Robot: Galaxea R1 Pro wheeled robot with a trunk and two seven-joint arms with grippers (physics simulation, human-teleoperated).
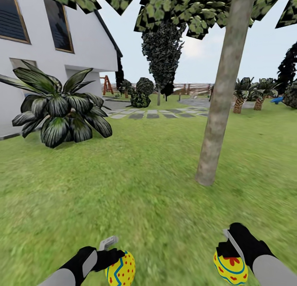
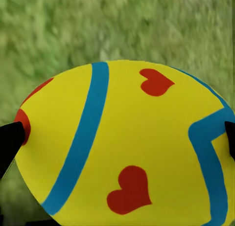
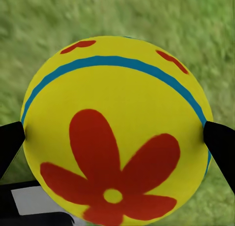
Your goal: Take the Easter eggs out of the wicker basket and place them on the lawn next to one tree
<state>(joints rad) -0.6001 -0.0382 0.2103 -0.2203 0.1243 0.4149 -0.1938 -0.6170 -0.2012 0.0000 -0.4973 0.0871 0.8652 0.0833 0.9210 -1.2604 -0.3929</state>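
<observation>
Down at the bottom of the head view, both arms reach forward low over the lawn (image 1: 136, 187), each carrying an egg. Left claw (image 1: 117, 259) comes in from about 7 o'clock, forearm angled up toward the middle, black wrist section with a grey bit sticking up at the top. It's pinching one of the Easter eggs (image 1: 121, 270), the one with red dots and a blue zigzag. In the left wrist view that left egg (image 2: 125, 147) sits wedged between the two dark fingertips (image 2: 10, 143), one on each side, grass behind it.

Right claw (image 1: 230, 257) comes in from about 5 o'clock, forearm slanting up and inward, a grey finger plate showing along its inner side. It's clamped on a second egg (image 1: 230, 268) with a red flower and blue bands. The right wrist view has this right egg (image 3: 115, 133) squeezed between black fingertips (image 3: 221, 140) on both sides, flower mark facing the camera.

Tree (image 1: 225, 88) with the thick leaning grey-brown trunk stands at roughly 1 o'clock from the claws, its base on the grass well ahead of the right egg. Over at 10 o'clock there's a spiky dark plant (image 1: 60, 106) by the white house (image 1: 49, 38), and a stepping-stone path (image 1: 152, 113) runs across further back at 12.
</observation>
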